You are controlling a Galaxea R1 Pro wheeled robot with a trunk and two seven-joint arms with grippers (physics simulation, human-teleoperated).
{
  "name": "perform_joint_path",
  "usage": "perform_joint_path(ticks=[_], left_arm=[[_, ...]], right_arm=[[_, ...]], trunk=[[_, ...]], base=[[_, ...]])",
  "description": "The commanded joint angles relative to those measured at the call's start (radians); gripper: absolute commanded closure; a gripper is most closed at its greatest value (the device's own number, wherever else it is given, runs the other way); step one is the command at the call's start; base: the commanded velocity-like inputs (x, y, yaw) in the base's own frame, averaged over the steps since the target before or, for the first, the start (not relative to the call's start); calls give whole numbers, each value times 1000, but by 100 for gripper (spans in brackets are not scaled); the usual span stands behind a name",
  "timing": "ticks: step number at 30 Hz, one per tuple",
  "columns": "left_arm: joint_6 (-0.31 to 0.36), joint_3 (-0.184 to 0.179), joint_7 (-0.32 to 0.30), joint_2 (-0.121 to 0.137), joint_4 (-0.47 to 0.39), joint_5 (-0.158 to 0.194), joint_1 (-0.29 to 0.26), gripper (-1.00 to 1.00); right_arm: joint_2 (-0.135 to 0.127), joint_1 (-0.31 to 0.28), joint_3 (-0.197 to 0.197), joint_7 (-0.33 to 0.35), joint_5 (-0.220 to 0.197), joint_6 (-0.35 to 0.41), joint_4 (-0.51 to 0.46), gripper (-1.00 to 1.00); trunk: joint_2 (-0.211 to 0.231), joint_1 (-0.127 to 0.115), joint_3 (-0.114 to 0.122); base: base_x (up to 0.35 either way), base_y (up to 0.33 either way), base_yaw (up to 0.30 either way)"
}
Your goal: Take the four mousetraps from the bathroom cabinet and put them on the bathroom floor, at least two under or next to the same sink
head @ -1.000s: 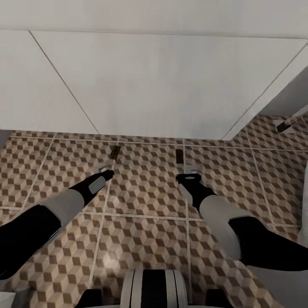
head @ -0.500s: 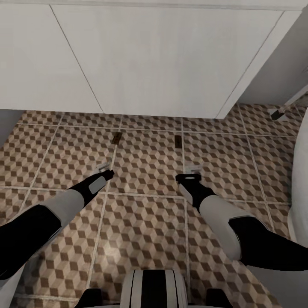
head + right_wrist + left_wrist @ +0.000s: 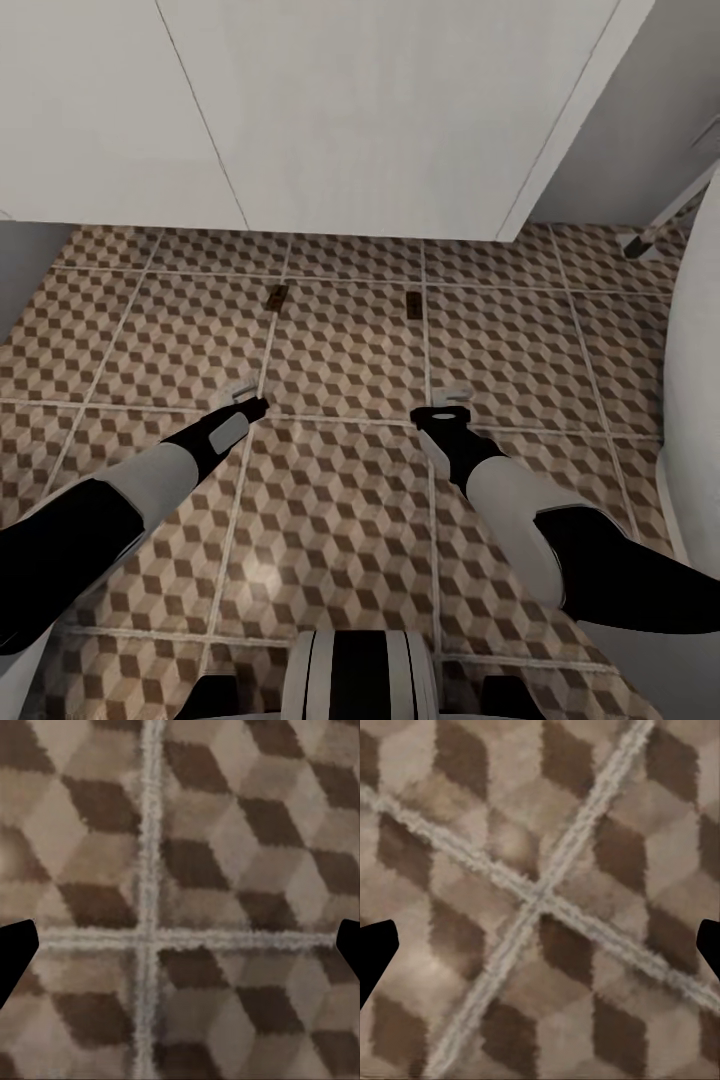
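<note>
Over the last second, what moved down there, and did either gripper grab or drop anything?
Only the view shifted: more floor shows, so the robot seems to be backing off. Both mousetraps lie where they were before the white cupboard doors. The left gripper and right gripper stay open, empty.

Both arms reach forward and point down. The left gripper (image 3: 243, 392) and the right gripper (image 3: 447, 404) have their fingers spread wide, with nothing between them.

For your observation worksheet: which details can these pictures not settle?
- Mousetraps: too small in the head view to show wire parts.
- Sink: basin and tap cut off by the head view's top edge.
- Left gripper, right gripper: fingertips mostly cropped at wrist-view edges.
</note>
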Motion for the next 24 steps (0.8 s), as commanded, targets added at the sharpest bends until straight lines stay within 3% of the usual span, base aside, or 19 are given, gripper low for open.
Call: perform_joint_path(ticks=[1,20,24], left_arm=[[2,-8,7,1,-4,7,0,-100],[2,-8,6,1,-23,7,4,-100],[3,-8,6,1,-25,7,4,-100]], right_arm=[[0,0,8,-5,0,10,-2,-100],[0,0,8,-4,0,9,-2,-100],[0,0,8,-4,0,9,-3,-100]], trunk=[[0,0,0],[0,0,0],[1,-2,15]], base=[[-85,0,0],[-17,0,0],[0,0,0]])
